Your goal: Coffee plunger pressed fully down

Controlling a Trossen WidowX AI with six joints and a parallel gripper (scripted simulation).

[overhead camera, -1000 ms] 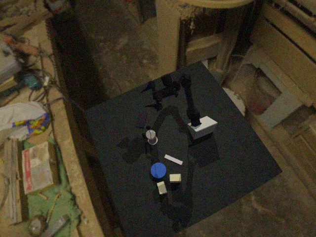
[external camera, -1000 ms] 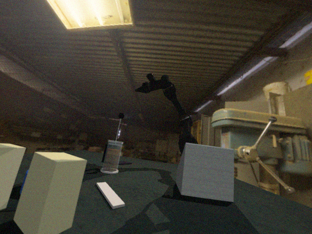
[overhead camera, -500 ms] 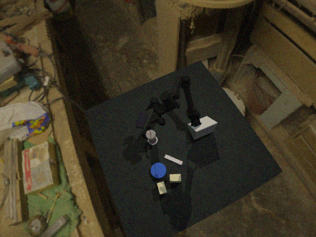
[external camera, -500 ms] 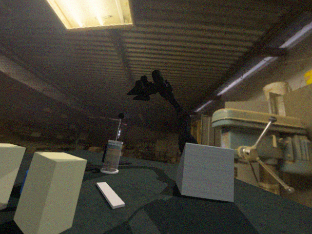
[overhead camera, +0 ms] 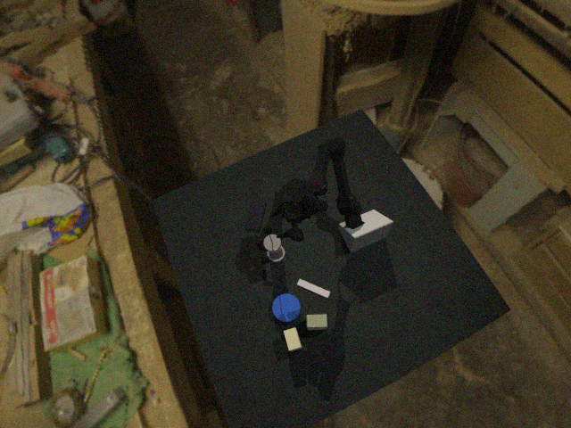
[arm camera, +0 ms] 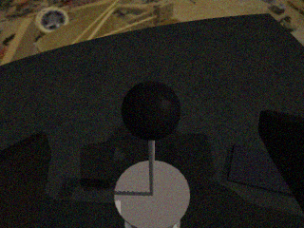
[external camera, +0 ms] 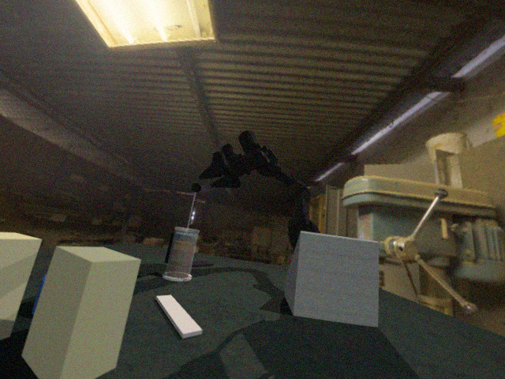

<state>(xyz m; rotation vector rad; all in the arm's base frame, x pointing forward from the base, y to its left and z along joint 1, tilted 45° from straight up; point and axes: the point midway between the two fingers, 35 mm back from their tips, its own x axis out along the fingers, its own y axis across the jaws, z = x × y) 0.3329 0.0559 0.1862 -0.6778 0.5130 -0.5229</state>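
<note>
- Stood upright on the dark counter (overhead camera: 428, 276): the coffee press (external camera: 181, 253), left of the grey block (external camera: 334, 278), far of the flat white strip (external camera: 178, 315).
- Plunger knob (arm camera: 151, 110) still raised high on its thin rod (external camera: 191, 212), well above the lid; pressing judged not yet begun.
- End effector (external camera: 211, 174) hung just right of and slightly above the knob, fingers spread nearly to full width, gripping nothing.
- In the wrist view, knob near centre, press lid (arm camera: 152, 193) below it.
- Step in hand judged: approach and alignment over the knob.
- Next move judged to need: centring on the knob, then a straight vertical push along the rod, no sideways load on the glass.
</note>
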